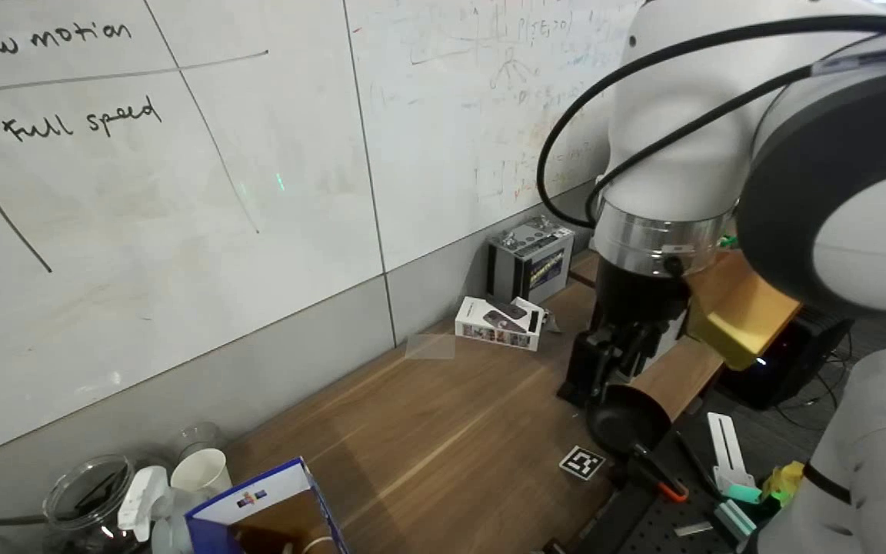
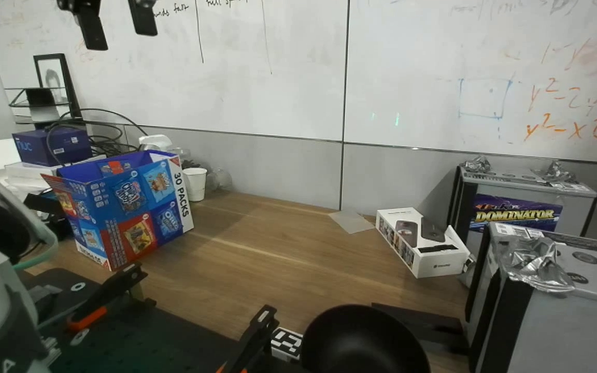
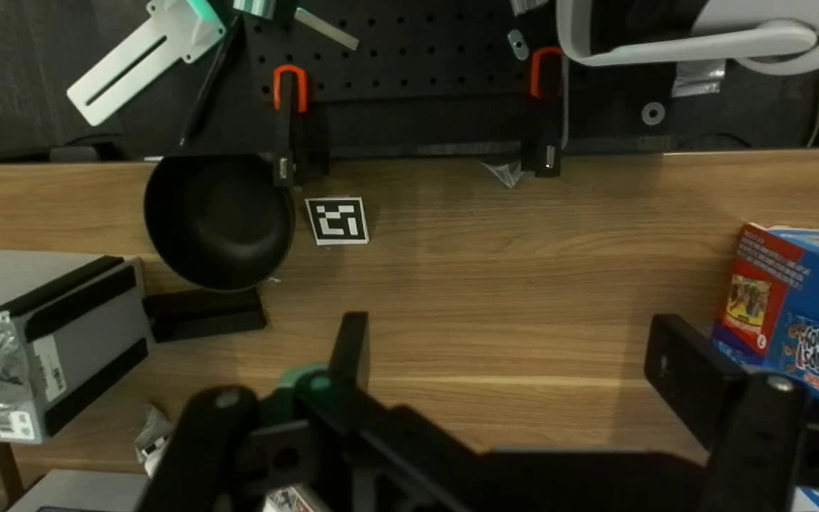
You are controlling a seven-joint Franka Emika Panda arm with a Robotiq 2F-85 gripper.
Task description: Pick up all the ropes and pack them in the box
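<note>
The box (image 2: 127, 207), a blue snack carton with its top open, stands upright at the far end of the table beside the whiteboard wall. Its side also shows at the right in the wrist view (image 3: 758, 306). Looking into the box (image 1: 262, 492) in an exterior view, I see a pale curved strand (image 1: 320, 541) that looks like a rope, cut by the frame's edge. The rest of the ropes in there, if any, stay hidden. High above the table, my gripper (image 3: 512, 348) is open with only bare wood visible between its fingers (image 2: 94, 28).
A black pan (image 3: 217, 227), a marker tag (image 3: 338, 220) and clamps line the table's robot-side edge. Grey batteries (image 2: 516, 207) and a white phone box (image 2: 443, 261) stand at the end opposite the carton. A paper cup (image 2: 195, 184) and a jar (image 1: 89, 492) sit by the carton.
</note>
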